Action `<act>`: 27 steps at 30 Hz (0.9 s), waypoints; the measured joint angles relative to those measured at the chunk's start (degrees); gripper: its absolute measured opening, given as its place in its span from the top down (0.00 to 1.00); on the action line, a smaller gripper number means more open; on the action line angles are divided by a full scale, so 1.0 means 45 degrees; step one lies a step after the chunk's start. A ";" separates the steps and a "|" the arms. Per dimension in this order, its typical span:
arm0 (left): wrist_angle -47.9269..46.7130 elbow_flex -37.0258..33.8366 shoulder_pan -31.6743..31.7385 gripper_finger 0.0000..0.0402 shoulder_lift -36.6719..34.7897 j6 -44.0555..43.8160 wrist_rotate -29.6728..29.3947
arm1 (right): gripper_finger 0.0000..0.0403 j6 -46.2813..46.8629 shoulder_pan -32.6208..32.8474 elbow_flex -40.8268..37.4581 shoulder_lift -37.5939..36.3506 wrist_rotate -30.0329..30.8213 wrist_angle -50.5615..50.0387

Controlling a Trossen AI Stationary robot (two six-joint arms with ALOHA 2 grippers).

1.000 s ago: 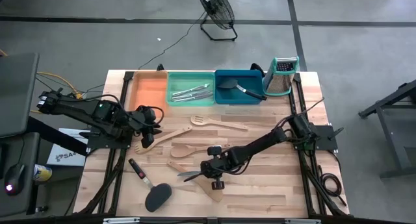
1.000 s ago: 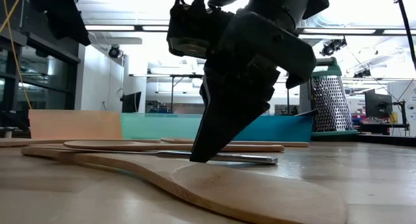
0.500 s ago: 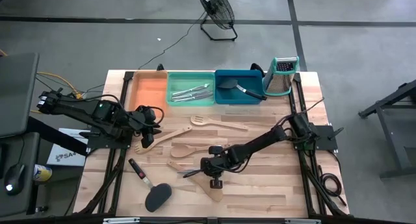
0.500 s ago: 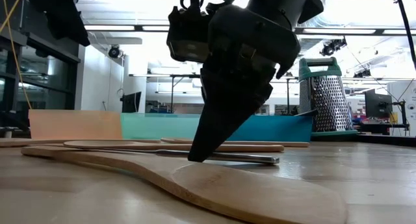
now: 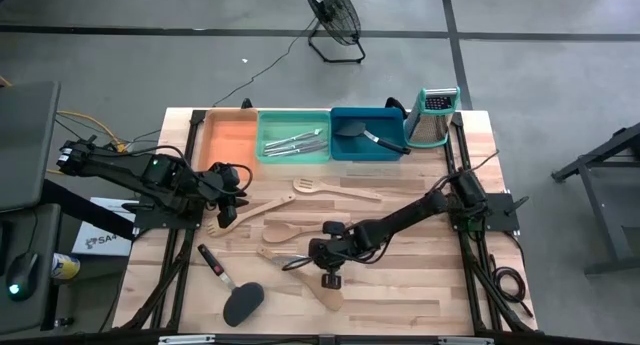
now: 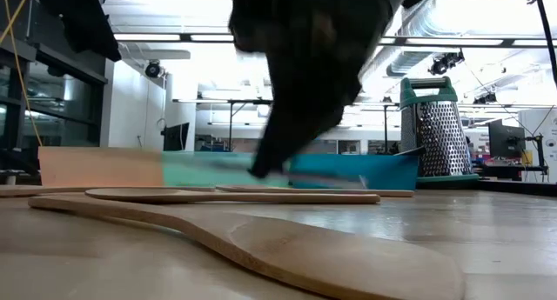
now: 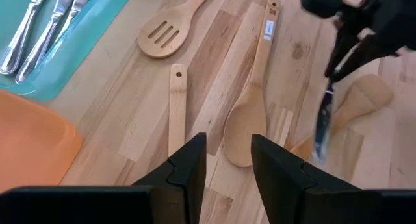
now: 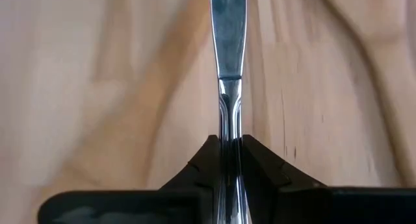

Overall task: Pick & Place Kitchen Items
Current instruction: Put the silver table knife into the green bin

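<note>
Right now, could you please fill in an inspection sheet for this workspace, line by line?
Surface: pale wooden table, bare towards the right.
Job's things: silver knife in the right gripper; wooden spoon, slotted spoon and spatula on the table; cutlery in the green tray; black turner in the blue tray; black turner at the front left.
Clutter: box grater; orange tray.
Grippers: right gripper shut on the knife, mid-table; left gripper open, holding nothing, beside the orange tray.
Cables: one running from the table to the fan.
Surroundings: floor fan.
</note>
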 joint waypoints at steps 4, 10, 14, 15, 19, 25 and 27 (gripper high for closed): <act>-0.0001 0.0000 0.0001 0.70 0.0000 0.0000 0.0000 | 0.91 0.0246 -0.0001 0.0014 -0.0793 0.0789 -0.0761; 0.0169 0.0000 0.0004 0.70 -0.0005 0.0320 -0.0205 | 0.91 0.0314 -0.0097 0.0042 -0.2358 0.2294 -0.2425; 0.0441 0.0000 0.0004 0.70 -0.0005 0.0563 -0.0337 | 0.91 0.0518 -0.0207 0.0042 -0.3320 0.3424 -0.3342; 0.0459 0.0000 0.0004 0.70 -0.0009 0.0616 -0.0418 | 0.91 0.0574 -0.0273 0.0042 -0.3563 0.3750 -0.3549; 0.0686 0.0000 0.0004 0.70 0.0000 0.0723 -0.0886 | 0.91 0.0605 -0.0427 0.0042 -0.4445 0.4748 -0.4055; 0.1208 0.0000 0.0004 0.70 0.0013 0.1144 -0.1720 | 0.91 0.0283 -0.0881 0.0052 -0.5504 0.5477 -0.4178; 0.1460 0.0000 0.0004 0.70 0.0078 0.1288 -0.2018 | 0.91 0.0123 -0.1087 0.0052 -0.5721 0.5664 -0.4176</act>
